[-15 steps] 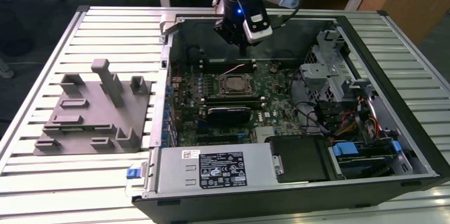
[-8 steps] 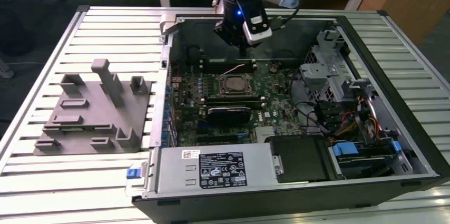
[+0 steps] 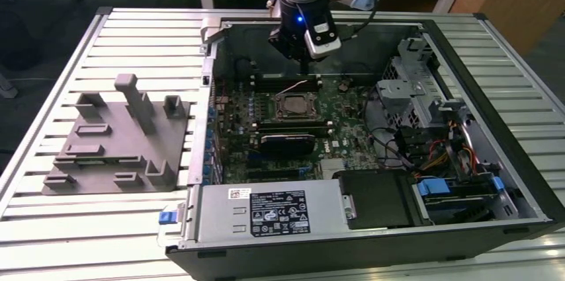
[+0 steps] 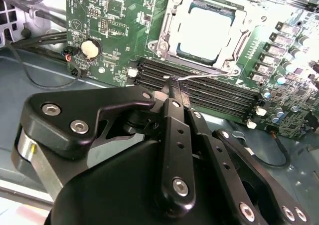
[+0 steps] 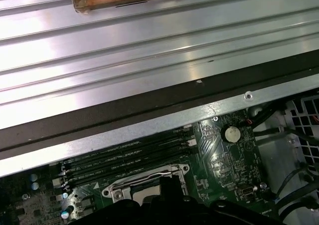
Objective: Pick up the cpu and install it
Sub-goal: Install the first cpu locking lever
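Seated already, by the look of it: cpu (image 4: 204, 28) lying flat and bright inside the socket frame (image 4: 163, 46), near the middle of the motherboard (image 4: 109, 15). In the exterior view, same chip (image 3: 294, 104) a pale square within the open computer case (image 3: 494, 182), well apart from the grey fixture block (image 3: 115, 139) out on the slatted table (image 3: 53, 241).

Gripper (image 4: 173, 88) low over the memory slots (image 4: 214, 96), between the socket and the case's back wall; from the exterior view (image 3: 305, 66) hanging just beyond the socket. Jaws drawn together, nothing visibly between them; tips right beside the thin wire lever (image 4: 209, 74) along the socket's edge. Touching it or merely next to it: cannot tell.

Risks, as judged from here:
- Snagging the lever with the closed tips and springing it, jolting the frame and shifting the chip.
- Scraping the slot latches or small board parts on any sideways drift this low.
- Pressing the frame down over a chip not fully level, bending the contacts beneath.
- Catching the loose black cables (image 4: 35, 45) near the board's edge.
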Action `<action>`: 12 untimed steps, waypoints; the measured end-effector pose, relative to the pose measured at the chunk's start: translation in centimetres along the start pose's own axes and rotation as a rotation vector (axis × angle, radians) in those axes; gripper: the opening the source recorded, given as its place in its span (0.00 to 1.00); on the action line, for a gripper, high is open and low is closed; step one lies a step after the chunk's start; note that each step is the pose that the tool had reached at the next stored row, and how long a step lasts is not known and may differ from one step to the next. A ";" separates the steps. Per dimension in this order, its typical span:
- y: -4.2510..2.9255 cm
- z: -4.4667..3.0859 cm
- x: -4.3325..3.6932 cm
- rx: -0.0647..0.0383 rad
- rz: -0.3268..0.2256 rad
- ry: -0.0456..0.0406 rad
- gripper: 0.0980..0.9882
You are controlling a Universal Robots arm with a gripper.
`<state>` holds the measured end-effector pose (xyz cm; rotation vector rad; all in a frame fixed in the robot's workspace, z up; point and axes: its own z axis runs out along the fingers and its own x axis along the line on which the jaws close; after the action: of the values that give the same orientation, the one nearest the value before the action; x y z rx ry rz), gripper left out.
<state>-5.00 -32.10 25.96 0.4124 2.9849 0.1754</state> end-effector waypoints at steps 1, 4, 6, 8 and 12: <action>-0.01 0.09 0.02 0.000 0.000 -0.0001 0.01; -0.06 0.40 0.06 0.000 0.000 -0.0021 0.01; -0.08 0.59 0.08 -0.001 0.000 -0.0028 0.01; -0.11 0.77 0.10 -0.001 0.000 -0.0032 0.01; -0.15 1.06 0.14 -0.001 0.000 -0.0043 0.01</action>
<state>-5.02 -32.10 24.88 0.4115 2.9805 0.1759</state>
